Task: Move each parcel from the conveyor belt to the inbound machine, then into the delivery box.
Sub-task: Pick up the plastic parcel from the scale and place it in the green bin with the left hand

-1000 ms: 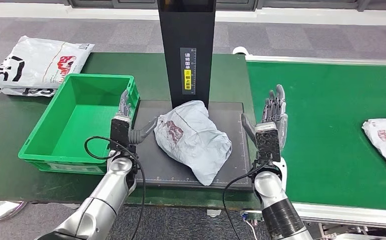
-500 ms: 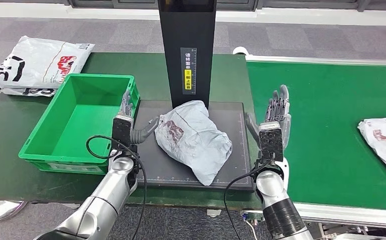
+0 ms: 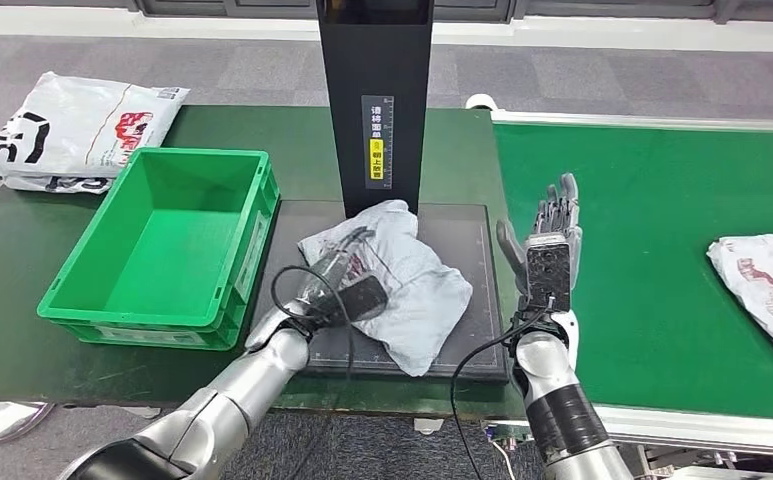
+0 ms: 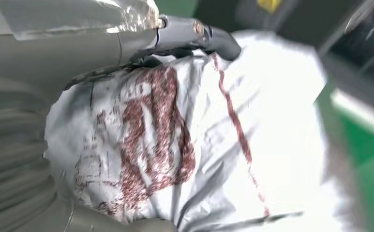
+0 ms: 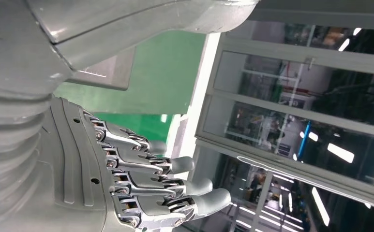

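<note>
A crumpled grey parcel (image 3: 417, 285) with red print lies on the black plate of the inbound machine (image 3: 462, 345), in front of its black column (image 3: 377, 100). My left hand (image 3: 347, 290) lies over the parcel's left part and grips it. In the left wrist view the parcel (image 4: 214, 145) sits between the thumb (image 4: 194, 34) and the fingers. My right hand (image 3: 549, 250) stands upright with its fingers apart and holds nothing, at the seam between plate and conveyor belt (image 3: 652, 200); its spread fingers (image 5: 175, 186) show in the right wrist view. A second parcel (image 3: 767, 280) lies on the belt at the right.
The green delivery box (image 3: 252, 235) stands empty just left of the plate. A white printed bag (image 3: 72, 130) lies on the table's far left corner. The table's front edge runs close to my arms.
My left hand swung from beside the box onto the grey parcel and took hold of it, pushing it slightly. The second parcel moved left along the belt. My right hand stayed nearly still.
</note>
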Controlling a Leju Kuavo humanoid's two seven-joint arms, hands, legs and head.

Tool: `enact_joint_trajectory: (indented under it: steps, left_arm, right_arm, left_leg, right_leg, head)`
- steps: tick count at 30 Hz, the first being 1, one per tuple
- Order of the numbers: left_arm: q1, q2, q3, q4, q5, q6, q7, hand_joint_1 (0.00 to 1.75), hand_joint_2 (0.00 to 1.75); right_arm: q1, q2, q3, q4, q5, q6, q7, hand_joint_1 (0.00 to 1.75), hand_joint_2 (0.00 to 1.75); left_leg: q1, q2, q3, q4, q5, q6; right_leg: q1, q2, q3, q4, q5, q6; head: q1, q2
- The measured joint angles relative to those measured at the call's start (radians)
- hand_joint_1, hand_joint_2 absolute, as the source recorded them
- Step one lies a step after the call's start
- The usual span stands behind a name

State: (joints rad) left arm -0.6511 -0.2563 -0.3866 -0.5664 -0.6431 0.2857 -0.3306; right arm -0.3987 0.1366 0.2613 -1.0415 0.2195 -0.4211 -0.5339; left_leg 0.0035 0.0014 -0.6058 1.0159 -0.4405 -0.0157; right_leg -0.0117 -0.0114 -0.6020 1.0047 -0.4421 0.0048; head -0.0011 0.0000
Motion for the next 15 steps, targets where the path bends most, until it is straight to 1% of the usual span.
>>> enact_joint_trajectory:
  steps: [1, 2, 4, 6, 8, 15]
  left_arm:
    - [-0.007, -0.001, -0.022, 0.022, -0.034, -0.009, 0.025, 1.68, 1.75]
    - [-0.016, -0.001, -0.041, 0.044, -0.064, -0.022, 0.051, 1.75, 1.75]
    - [-0.038, -0.001, -0.076, 0.082, -0.11, -0.049, 0.107, 1.75, 1.75]
    - [-0.062, 0.0, -0.102, 0.112, -0.143, -0.058, 0.144, 1.75, 1.75]
    - [-0.077, 0.001, -0.115, 0.13, -0.159, -0.052, 0.153, 1.75, 1.75]
    - [-0.098, 0.002, -0.116, 0.158, -0.168, -0.048, 0.155, 1.75, 1.75]
  right_arm:
    - [-0.002, 0.001, -0.001, 0.008, 0.002, 0.003, 0.0, 0.0, 1.75]
    - [-0.003, 0.002, -0.001, 0.015, 0.006, 0.005, 0.001, 0.0, 1.75]
    - [-0.003, 0.003, -0.002, 0.025, 0.016, 0.011, 0.008, 0.0, 1.75]
    - [0.0, 0.004, -0.002, 0.03, 0.028, 0.017, 0.017, 0.0, 1.75]
    - [0.007, 0.005, -0.002, 0.031, 0.036, 0.02, 0.023, 0.0, 1.75]
    - [0.019, 0.005, -0.002, 0.031, 0.041, 0.021, 0.029, 0.0, 1.75]
  left_leg:
    - [0.0, 0.0, 0.0, 0.0, 0.0, 0.0]
    - [0.0, -0.001, 0.0, 0.0, 0.0, 0.0]
    - [0.0, -0.002, 0.001, 0.0, 0.0, 0.0]
    - [0.0, -0.003, 0.002, 0.0, 0.0, 0.0]
    - [0.0, -0.003, 0.003, -0.001, 0.0, 0.0]
    - [0.0, -0.002, 0.004, -0.001, 0.001, 0.001]
  right_leg:
    - [0.0, 0.0, 0.0, 0.0, 0.0, 0.0]
    - [0.0, 0.0, 0.0, 0.0, 0.0, 0.0]
    - [0.0, -0.002, 0.002, 0.0, 0.0, 0.0]
    - [0.0, -0.003, 0.003, 0.0, -0.001, 0.0]
    - [0.0, -0.003, 0.005, 0.0, -0.001, 0.0]
    - [0.0, -0.003, 0.006, 0.0, 0.0, 0.0]
  head:
    - [0.0, 0.0]
    - [0.0, 0.0]
    - [0.0, 0.0]
    - [0.0, 0.0]
    - [0.0, 0.0]
    - [0.0, 0.0]
